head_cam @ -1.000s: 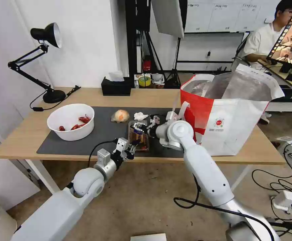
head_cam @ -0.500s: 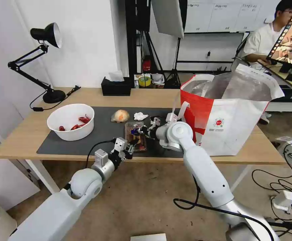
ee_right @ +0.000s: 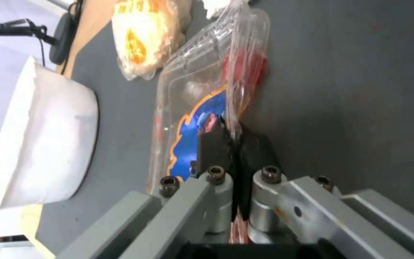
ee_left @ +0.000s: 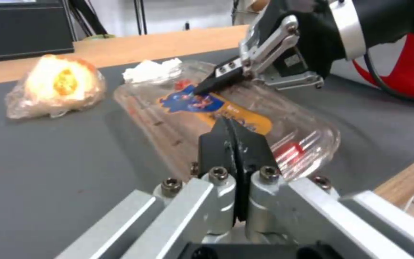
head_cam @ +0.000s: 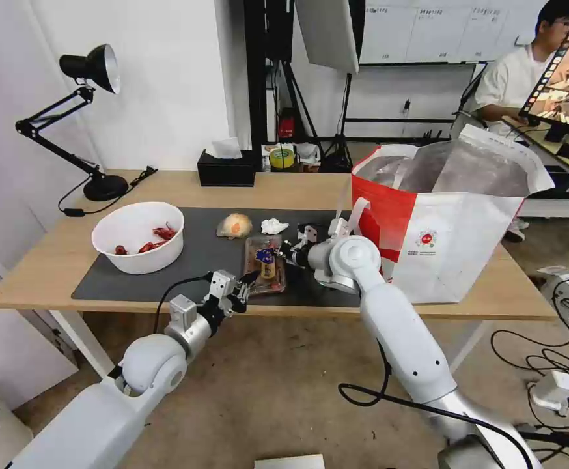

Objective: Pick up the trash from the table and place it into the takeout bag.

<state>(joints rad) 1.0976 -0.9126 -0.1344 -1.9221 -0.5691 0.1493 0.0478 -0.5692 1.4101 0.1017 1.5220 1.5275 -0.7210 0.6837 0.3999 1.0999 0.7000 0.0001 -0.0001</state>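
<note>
One bowl point(head_cam: 138, 236), one tray point(head_cam: 265, 264), one tissue point(head_cam: 273, 226), one wad point(head_cam: 234, 225), one bag point(head_cam: 447, 221).

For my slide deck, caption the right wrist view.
Right gripper shut on the clear plastic tray's edge, on the dark grey mat.

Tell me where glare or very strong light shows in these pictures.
Head view: the foil lining of the bag shines dully and the bowl is evenly lit. Left wrist view: the wad glares bright, and highlights streak the tray. Right wrist view: the bowl's wall is washed white.
</note>
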